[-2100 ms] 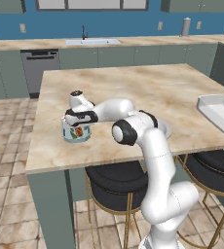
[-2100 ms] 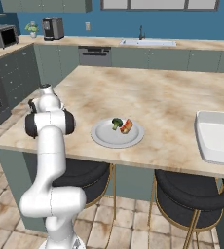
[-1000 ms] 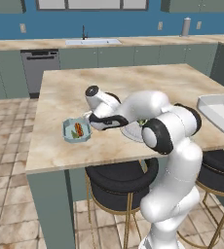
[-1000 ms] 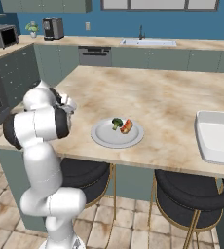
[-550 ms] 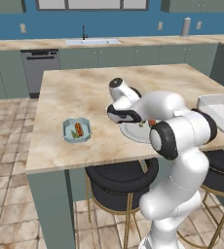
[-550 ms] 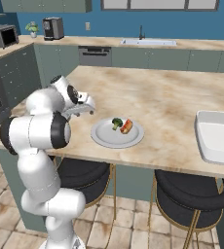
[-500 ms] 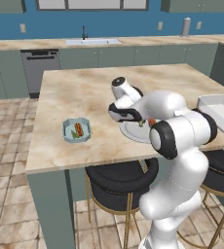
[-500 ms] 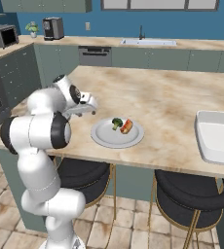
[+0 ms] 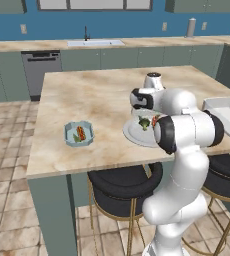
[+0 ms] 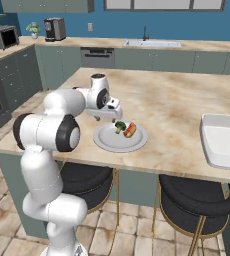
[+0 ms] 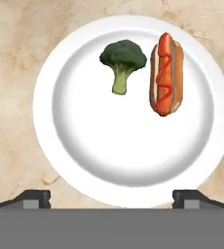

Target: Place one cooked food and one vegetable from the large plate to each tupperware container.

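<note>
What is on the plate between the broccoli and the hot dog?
Nothing. In the hand view, a bare strip of the large plate separates the broccoli from the hot dog; they lie side by side, apart.

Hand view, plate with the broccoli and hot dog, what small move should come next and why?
Probably shift toward the hot dog or broccoli and descend. The open gripper hovers near the plate's edge; the teal tub already holds food, the white tub looks empty.

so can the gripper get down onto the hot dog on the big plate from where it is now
Probably yes. The gripper hovers open over the large plate, and the hot dog lies apart from the broccoli with bare plate around it, so nothing blocks a descent.
</note>
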You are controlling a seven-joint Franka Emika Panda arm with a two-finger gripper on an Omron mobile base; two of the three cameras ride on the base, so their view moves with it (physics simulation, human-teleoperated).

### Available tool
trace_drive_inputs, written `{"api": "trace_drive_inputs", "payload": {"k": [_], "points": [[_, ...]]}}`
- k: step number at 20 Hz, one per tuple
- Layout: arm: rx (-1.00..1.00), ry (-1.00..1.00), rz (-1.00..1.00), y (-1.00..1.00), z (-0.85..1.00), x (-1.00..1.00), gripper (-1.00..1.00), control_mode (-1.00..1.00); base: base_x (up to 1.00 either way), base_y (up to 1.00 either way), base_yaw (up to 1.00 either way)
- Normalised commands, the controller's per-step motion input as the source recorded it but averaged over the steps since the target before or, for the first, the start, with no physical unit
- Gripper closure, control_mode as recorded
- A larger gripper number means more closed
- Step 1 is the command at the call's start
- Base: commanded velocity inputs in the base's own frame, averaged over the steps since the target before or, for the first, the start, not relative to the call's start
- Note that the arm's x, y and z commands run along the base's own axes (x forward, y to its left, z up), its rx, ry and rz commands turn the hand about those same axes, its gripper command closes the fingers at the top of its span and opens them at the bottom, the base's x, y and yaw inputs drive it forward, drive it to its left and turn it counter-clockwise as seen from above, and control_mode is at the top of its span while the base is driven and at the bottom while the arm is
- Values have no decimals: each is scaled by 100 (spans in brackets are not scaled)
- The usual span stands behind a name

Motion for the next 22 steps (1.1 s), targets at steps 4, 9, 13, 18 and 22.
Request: {"api": "trace_drive_inputs", "payload": {"k": [4, 9, 13, 18, 22], "points": [[0, -11, 0, 0, -38, 18, -100, -100, 0, 0, 0], [0, -14, 0, 0, -45, 21, -100, -100, 0, 0, 0], [1, -7, 0, -6, -36, 16, -100, -100, 0, 0, 0], [0, -2, -3, -3, -46, 10, -100, -100, 0, 0, 0], [0, -5, -3, 0, -39, 13, -100, -100, 0, 0, 0]]}}
